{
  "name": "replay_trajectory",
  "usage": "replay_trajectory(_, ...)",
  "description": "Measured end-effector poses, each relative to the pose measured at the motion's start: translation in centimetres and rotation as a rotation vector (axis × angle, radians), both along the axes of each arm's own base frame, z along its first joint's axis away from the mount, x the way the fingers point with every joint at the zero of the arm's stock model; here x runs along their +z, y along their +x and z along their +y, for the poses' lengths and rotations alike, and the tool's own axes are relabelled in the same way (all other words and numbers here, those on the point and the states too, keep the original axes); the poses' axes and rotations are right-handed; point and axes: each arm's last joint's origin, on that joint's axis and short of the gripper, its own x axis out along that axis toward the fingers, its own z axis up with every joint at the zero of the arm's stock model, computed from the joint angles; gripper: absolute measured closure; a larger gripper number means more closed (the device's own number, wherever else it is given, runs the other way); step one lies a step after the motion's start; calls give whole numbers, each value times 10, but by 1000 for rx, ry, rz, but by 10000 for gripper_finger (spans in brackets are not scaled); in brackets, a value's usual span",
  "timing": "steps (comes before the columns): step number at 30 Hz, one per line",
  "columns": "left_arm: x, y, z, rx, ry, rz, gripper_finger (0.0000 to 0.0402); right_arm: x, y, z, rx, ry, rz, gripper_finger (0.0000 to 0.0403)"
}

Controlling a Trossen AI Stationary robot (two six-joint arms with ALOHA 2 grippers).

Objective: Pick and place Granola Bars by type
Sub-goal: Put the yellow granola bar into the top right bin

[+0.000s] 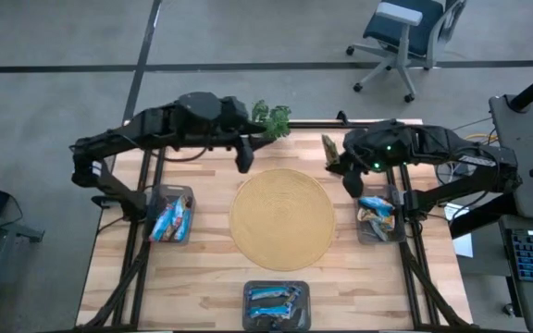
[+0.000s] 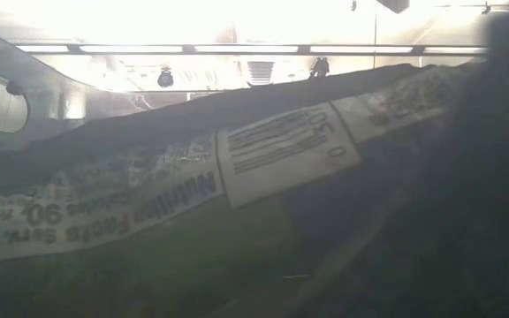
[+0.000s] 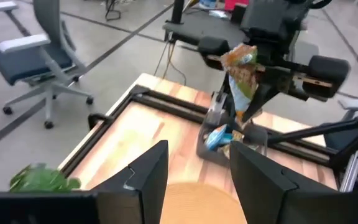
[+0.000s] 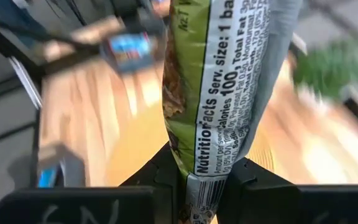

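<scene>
Above the tabletop's (image 1: pixel 202 277) far right corner, a green bar (image 4: pixel 219 74) hangs pinched by one end in the right claw (image 4: pixel 201 180), its long axis running straight out from the fingertips. The right bin (image 1: pixel 379 222), already holding bars, lies just beside and nearer the front, so the right arm is plainly the closer one. The left claw (image 3: pixel 194 177) hovers near the far edge, fingers parted and empty.

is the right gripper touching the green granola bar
Touching. The right wrist view shows the right gripper with its fingers pinching the green granola bar at one end.
</scene>
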Motion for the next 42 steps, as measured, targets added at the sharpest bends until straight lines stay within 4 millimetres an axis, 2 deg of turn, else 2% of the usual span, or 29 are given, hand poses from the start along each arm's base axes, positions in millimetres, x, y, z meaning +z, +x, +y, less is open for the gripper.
replay_trajectory(6,5,-18,-1,42,-12,19,248,-15,-22,2,-60,83,231,351)
replay_trajectory(13,-1,-21,-1,39,-5,88,248,-27,-43,5,-58,120,428,351)
replay_trajectory(21,-38,-14,-2,52,-72,268,248,-48,-68,8,-122,178,518,351)
replay_trajectory(28,-65,-13,-2,55,-95,317,248,-84,-91,9,-228,277,570,351)
replay_trajectory(36,-81,-28,-4,91,-167,302,248,-126,-103,13,-276,435,658,351)
replay_trajectory(42,-90,-38,-5,119,-216,252,248,-145,-105,16,-301,551,745,351)
